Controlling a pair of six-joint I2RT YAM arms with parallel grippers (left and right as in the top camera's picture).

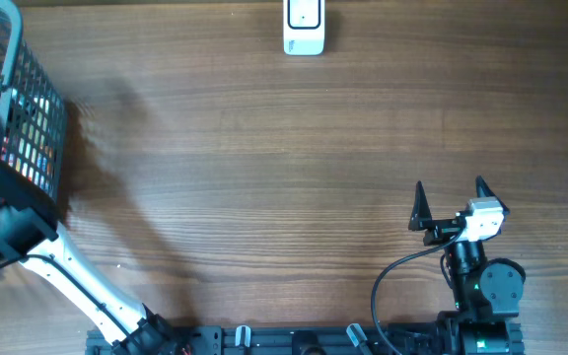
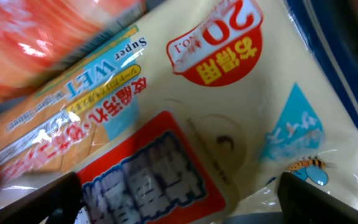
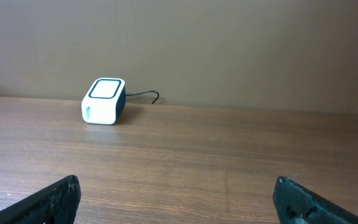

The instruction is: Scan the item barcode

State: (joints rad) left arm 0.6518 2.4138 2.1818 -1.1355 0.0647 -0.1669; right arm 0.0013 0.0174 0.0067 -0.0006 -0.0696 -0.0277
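The item, a cream pack of wet wipes (image 2: 185,118) with red and blue print, fills the left wrist view; no barcode shows on the face I see. My left gripper (image 2: 179,202) hangs open just over the pack, its dark fingers at either side, holding nothing. In the overhead view that arm reaches into the wire basket (image 1: 30,108) at the left edge, and its jaws are hidden there. The white scanner (image 1: 304,28) stands at the table's far edge, also the scanner (image 3: 103,101) in the right wrist view. My right gripper (image 1: 452,197) is open and empty above the wood, the same right gripper (image 3: 178,196) facing the scanner.
An orange-red packet (image 2: 48,31) lies beside the wipes pack inside the basket. A dark blue edge (image 2: 347,68) runs along the pack's right side. The scanner's cable (image 3: 145,95) trails behind it.
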